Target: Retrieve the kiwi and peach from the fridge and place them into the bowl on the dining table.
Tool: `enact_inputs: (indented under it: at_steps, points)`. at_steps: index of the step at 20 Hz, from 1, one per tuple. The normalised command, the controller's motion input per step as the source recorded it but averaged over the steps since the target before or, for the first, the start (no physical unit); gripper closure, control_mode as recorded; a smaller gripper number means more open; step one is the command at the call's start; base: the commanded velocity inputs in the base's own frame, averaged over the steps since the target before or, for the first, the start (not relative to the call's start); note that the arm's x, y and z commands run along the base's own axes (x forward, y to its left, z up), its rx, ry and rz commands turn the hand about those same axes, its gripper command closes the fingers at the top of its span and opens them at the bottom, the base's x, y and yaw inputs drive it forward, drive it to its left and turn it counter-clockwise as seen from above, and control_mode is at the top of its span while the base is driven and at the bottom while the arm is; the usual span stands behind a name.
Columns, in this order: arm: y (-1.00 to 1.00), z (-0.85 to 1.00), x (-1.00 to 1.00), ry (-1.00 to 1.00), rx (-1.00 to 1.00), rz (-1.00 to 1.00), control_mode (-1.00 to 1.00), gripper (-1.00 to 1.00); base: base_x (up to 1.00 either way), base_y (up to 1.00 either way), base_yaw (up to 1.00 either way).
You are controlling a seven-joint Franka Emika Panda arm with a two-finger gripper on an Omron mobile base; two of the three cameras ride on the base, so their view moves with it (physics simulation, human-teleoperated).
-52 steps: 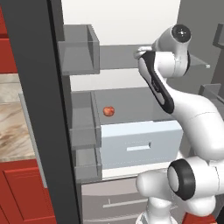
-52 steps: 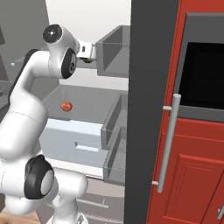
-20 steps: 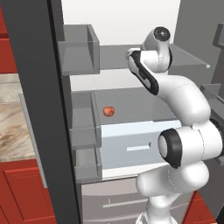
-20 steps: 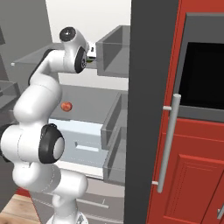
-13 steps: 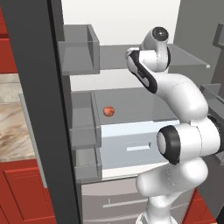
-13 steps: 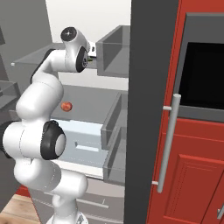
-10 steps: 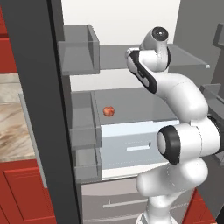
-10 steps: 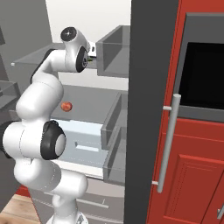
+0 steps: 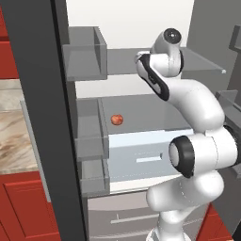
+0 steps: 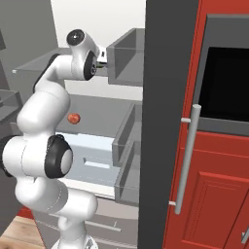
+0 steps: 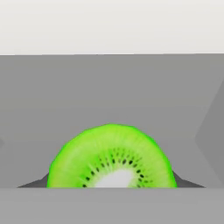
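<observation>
Clearly sits close ahead, kiwi (image 11: 111,157) on the fridge's upper glass shelf (image 9: 207,63), at 6 o'clock in the hand view. Looks light, soft, slick: best pinched gently across its middle. Cannot tell gripper state.

You had the kiwi (image 11: 111,157) on the fridge's (image 9: 141,28) upper shelf (image 9: 207,63). The peach (image 9: 117,119) lay on the shelf below (image 9: 141,110), left of the arm (image 9: 188,99), above the drawer (image 9: 146,157).
</observation>
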Motion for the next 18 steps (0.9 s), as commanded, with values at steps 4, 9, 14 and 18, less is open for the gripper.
enact_inputs:
  at_steps: [4, 9, 14, 18]
  points:
    - [0.0, 0.08, -0.88, -0.1, 0.0, 0.05, -1.0, 1.0, 0.0, 0.0, 0.0]
    - [0.0, 0.17, -1.0, -0.11, -0.01, 0.11, -1.0, 1.0, 0.0, 0.0, 0.0]
    - [0.0, 0.18, -1.0, -0.09, 0.0, 0.07, -1.0, 1.0, 0.0, 0.0, 0.0]
    - [0.0, 0.1, -1.0, -0.01, 0.0, 0.0, -1.0, 1.0, 0.0, 0.0, 0.0]
